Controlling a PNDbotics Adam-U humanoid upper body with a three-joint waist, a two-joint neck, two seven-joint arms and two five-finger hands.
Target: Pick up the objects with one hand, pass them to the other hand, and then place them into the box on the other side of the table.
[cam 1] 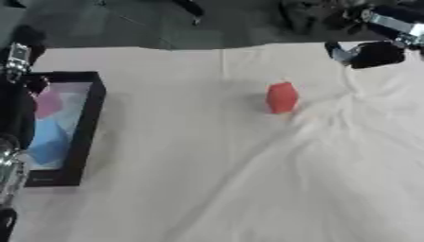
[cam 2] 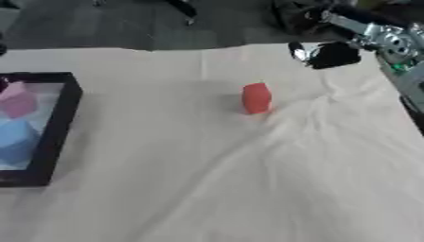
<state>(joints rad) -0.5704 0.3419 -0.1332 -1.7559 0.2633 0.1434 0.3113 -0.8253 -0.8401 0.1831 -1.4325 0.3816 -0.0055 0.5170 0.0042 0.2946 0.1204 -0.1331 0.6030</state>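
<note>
So our right hand (cam 2: 331, 54) hangs up at the far right edge of the table (cam 2: 207, 198), coming in from the upper right corner on its black-and-silver arm. It's just a dark blob from here, so we honestly can't tell whether the fingers are straight or curled. Nothing visible in it.

Below and to the left of that hand, well apart from it, there's one red object (cam 2: 257, 98), angular and standing upright on the cream cloth (cam 1: 331, 156), right where the wrinkles start fanning out.

Way over on the opposite side from the hand sits one black-rimmed box (cam 1: 87, 127) with two things inside: one pink block (cam 2: 18, 104) at the far end and one blue block (cam 2: 16, 139) just beside it, closer to us.

Our left arm (cam 1: 15, 108) runs down the left edge, overlapping the box's outer rim. We can make out its hand's dark fingers over the rim.

No readable writing anywhere that we can see.
</note>
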